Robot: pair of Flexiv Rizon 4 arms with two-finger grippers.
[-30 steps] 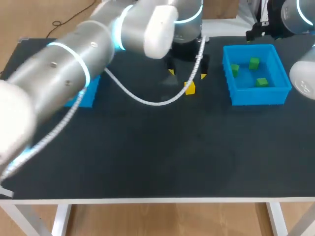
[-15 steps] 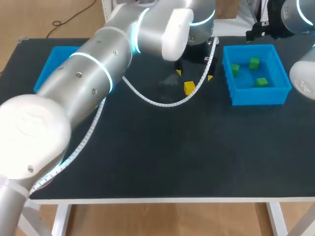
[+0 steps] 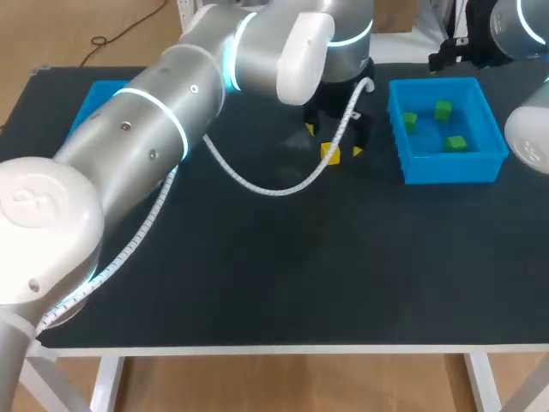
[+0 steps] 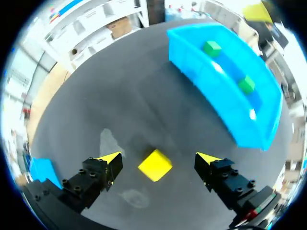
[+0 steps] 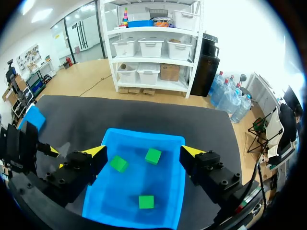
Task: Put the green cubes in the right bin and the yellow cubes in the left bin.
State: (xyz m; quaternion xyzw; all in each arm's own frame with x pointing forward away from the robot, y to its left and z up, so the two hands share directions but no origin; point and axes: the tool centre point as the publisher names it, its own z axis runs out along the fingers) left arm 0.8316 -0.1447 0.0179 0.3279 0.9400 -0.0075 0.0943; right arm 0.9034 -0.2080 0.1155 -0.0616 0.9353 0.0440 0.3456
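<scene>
the left bin (image 3: 93, 100) lies well apart from the right bin (image 3: 446, 169). the step looks like picking up a yellow cube (image 4: 155, 166), which lies on the mat near the right bin. the left gripper (image 4: 159, 159) straddles it spread wide, touching nothing; next it should lower and close. three green cubes (image 5: 153, 155) lie inside the right bin, with the right gripper (image 5: 143, 151) above, wide and empty.

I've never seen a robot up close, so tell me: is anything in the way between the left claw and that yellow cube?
Nothing visible stands in the way. The yellow cube lies on the bare black table, right between the two sides of the open left claw, with a clear gap on either side.
</scene>
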